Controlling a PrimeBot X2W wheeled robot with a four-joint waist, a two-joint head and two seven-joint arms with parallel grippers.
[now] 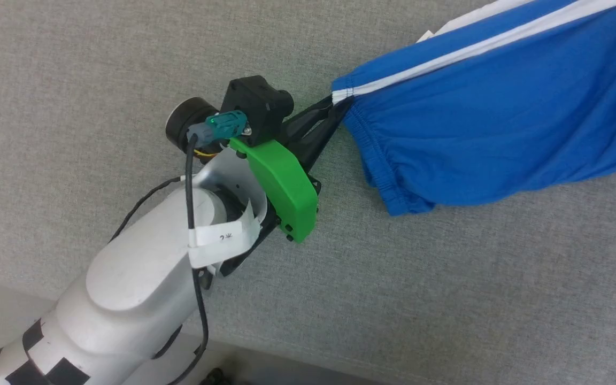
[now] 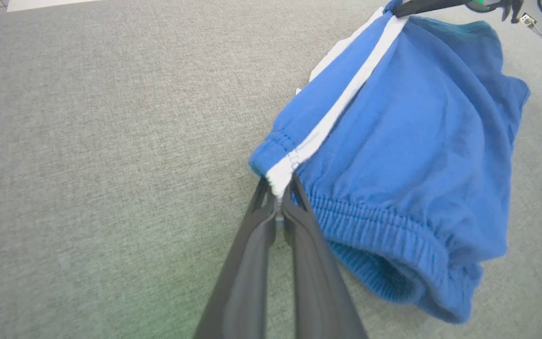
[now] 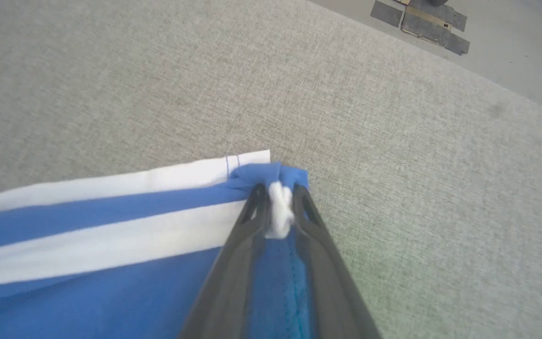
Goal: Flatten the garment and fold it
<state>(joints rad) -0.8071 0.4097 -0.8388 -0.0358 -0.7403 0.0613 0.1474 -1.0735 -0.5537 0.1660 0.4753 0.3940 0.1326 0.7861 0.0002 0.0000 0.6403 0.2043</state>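
1. Desk (image 1: 126, 64): a grey cloth top with open room around the shorts.
2. Shorts (image 1: 500, 123): at the far right, strung between both claws along the white stripe (image 2: 346, 103). The blue body sags toward the desk, and I cannot tell whether it touches.
3. Left claw (image 2: 278, 188): clenched on the corner where the stripe meets the gathered waistband (image 2: 370, 235).
4. Right claw (image 3: 278, 202): grasping a small wad of white trim at the stripe's other end. The hold looks slim.
5. The step appears to be letting go of the shorts. Release only once the cloth rests on the desk.
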